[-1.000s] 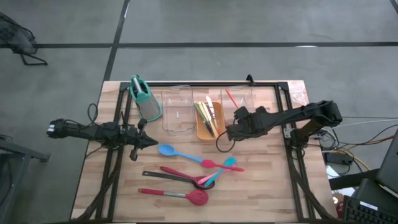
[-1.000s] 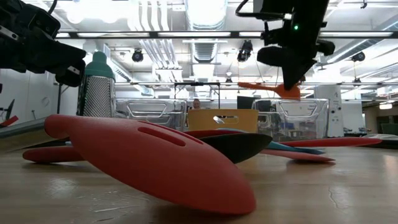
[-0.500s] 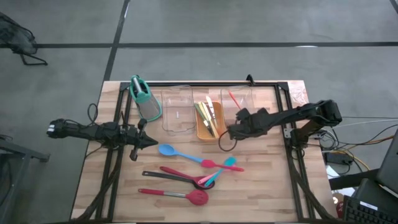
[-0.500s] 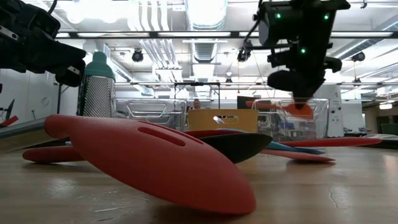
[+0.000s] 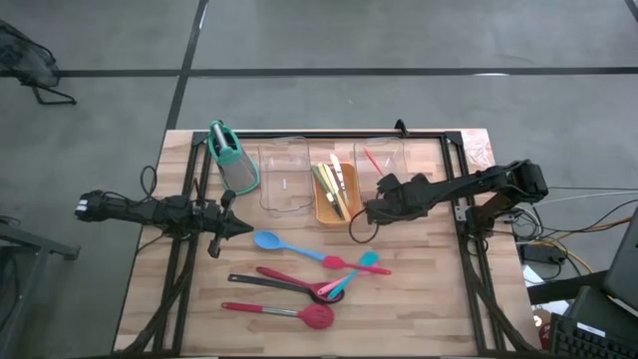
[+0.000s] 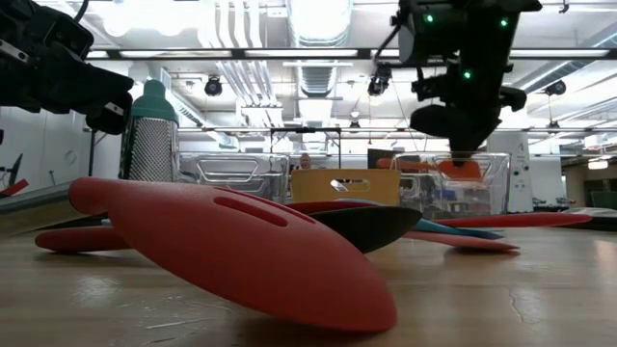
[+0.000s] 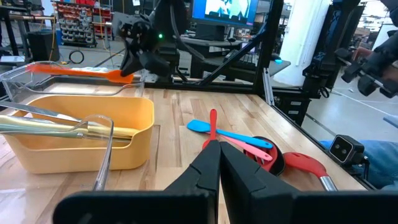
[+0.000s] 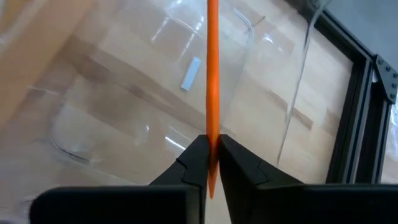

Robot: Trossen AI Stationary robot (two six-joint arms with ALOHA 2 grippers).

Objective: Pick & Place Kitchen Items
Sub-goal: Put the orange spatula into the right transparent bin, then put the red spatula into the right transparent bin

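My right gripper [image 5: 382, 191] is shut on a slim orange utensil [image 5: 370, 159] over the right clear tray [image 5: 394, 158]. It also shows in the low view [image 6: 453, 130]. My left gripper [image 5: 242, 227] is shut and empty, above the table at its left, near a blue spoon [image 5: 267, 240]. The blue spoon, a pink utensil [image 5: 337, 262], a teal one [image 5: 369, 261] and two red-headed spoons [image 5: 317, 317] [image 5: 299, 284] lie flat on the table. Several more utensils lie in the orange tray [image 5: 336, 195]. My right gripper pinches the orange utensil's end [image 8: 212, 144] between its two fingers. The fingers lie along the utensil, which runs straight on from them toward the table's far edge. In the left wrist view it [image 7: 74, 70] lies about level above the clear tray's rim. Whether it touches the tray, I cannot tell.
A teal-and-grey upright grater [image 5: 230, 158] stands at the far left. A second clear tray [image 5: 284, 179] lies between it and the orange tray. A black frame [image 5: 454, 150] rims the table. Bare wood lies near the front edge.
My right gripper has gone down with the orange utensil, toward the right clear tray. The utensil has stayed in the shut fingers. Most of the drop came in the first half second; since then the gripper has hardly moved.
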